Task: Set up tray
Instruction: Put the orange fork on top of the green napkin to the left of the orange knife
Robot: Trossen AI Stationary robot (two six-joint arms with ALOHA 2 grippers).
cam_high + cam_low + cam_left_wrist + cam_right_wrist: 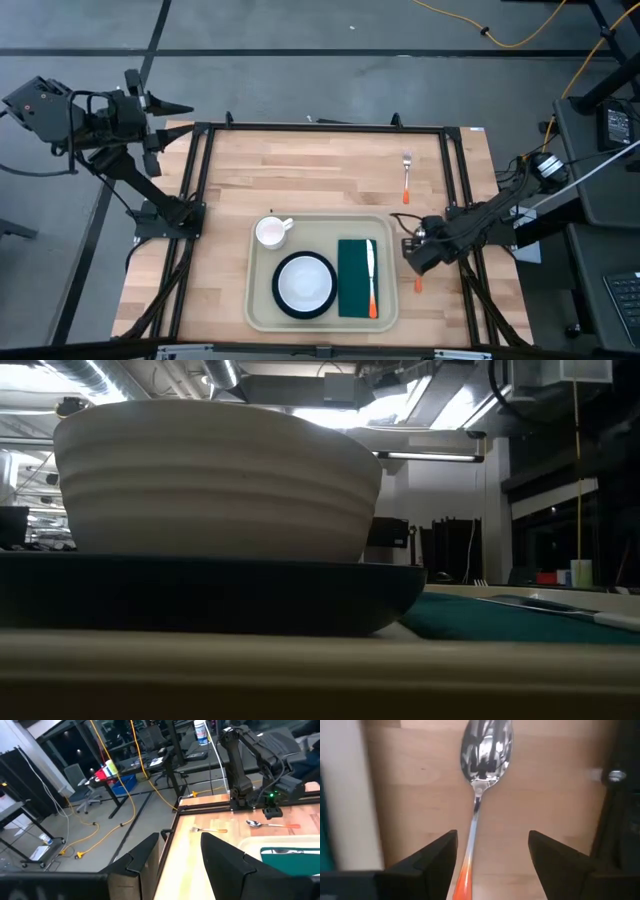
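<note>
The beige tray lies at the table's near middle. It carries a white bowl on a dark plate, a white cup, and a dark green napkin with an orange-handled knife on top. An orange-handled spoon lies flat on the wood just right of the tray. My right gripper hovers low over the spoon, open, its fingers on either side of the handle without touching. My left gripper is open, raised beyond the table's far-left corner. A fork rests on the far right of the table.
Black frame rails run along the table's far, left and right sides. In the low view the bowl and plate fill most of the picture. Bare wood lies between the tray and the far rail. Orange cables trail on the floor beyond.
</note>
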